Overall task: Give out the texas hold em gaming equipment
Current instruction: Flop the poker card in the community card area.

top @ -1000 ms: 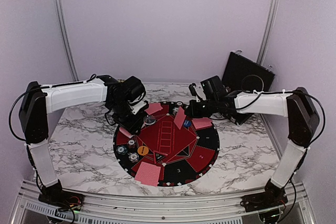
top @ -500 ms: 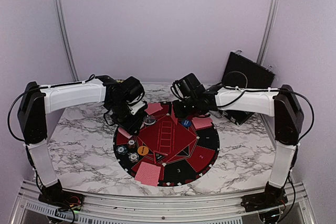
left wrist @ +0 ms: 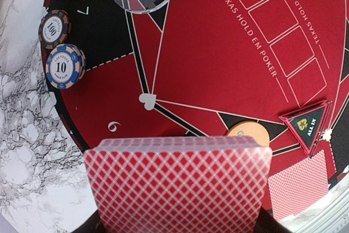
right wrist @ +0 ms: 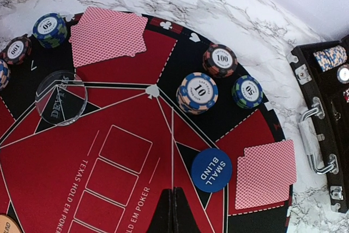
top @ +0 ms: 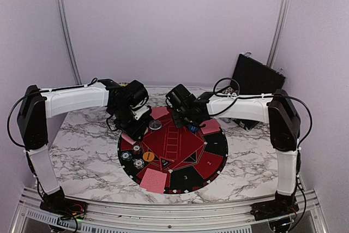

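Black left gripper [top: 134, 129] is clamped across a deck of red-backed cards [left wrist: 180, 186] and holds it over the upper left part of the round mat [top: 215, 148], so that's where the undealt stuff sits. In its wrist view the deck's long edge runs left to right across the bottom of the frame, with the top edge free. The right gripper [right wrist: 173, 211] is pinched fully together near the top middle of the mat in the overhead shot. A thin pale line runs straight up from it in its own wrist view and could be a card seen edge-on, honestly can't tell. What matters imo: the deck lies to the left of the right gripper in the overhead frame, near but not touching, and that's the only arm not already busy holding the deck. One set of dealt cards [right wrist: 109, 35] lies at the upper left of the right wrist view and another set [right wrist: 266, 174] at the lower right, with chip stacks [right wrist: 197, 91] and the blue small blind disc [right wrist: 211, 170] between them. My guess is the next reach goes sideways toward the deck's free top edge.
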Controlling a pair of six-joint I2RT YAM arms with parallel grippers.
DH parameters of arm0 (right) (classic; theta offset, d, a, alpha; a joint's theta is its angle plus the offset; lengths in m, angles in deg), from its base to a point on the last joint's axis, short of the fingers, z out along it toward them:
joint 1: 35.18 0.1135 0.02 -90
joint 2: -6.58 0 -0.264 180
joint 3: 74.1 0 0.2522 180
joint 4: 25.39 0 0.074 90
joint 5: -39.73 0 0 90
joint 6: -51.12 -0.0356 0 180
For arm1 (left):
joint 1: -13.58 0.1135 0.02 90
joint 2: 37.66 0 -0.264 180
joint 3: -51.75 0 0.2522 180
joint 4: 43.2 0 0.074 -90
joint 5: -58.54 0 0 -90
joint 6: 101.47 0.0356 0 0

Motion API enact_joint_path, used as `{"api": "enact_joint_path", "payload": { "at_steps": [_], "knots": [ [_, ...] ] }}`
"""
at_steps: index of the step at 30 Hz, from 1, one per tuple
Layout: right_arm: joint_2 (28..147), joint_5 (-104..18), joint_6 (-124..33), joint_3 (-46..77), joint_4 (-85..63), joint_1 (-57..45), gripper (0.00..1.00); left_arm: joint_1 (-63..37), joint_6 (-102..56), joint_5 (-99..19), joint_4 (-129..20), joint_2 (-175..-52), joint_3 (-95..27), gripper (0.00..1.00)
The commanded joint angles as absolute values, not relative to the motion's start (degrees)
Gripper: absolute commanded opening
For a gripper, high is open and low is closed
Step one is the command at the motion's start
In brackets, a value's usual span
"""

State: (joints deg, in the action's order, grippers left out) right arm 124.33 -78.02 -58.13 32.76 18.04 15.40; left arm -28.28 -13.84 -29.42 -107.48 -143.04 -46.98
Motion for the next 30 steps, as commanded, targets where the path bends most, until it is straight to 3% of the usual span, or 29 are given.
{"api": "enact_joint_path", "payload": {
  "at_steps": [1,21,30],
  "knots": [
    [125.3,-80.6,-59.2,35.3,19.7,15.9,0.0,-27.8,-13.6,-29.3,-107.1,-140.3,-46.5,0.27],
    [128.0,-73.5,-60.4,37.2,16.9,15.9,0.01,-27.1,-13.6,-29.4,-106.8,-139.0,-44.9,0.27],
    [128.2,-63.9,-62.1,37.5,13.1,15.2,0.19,-26.7,-13.6,-29.4,-106.5,-138.0,-43.8,0.27]
  ]
}}
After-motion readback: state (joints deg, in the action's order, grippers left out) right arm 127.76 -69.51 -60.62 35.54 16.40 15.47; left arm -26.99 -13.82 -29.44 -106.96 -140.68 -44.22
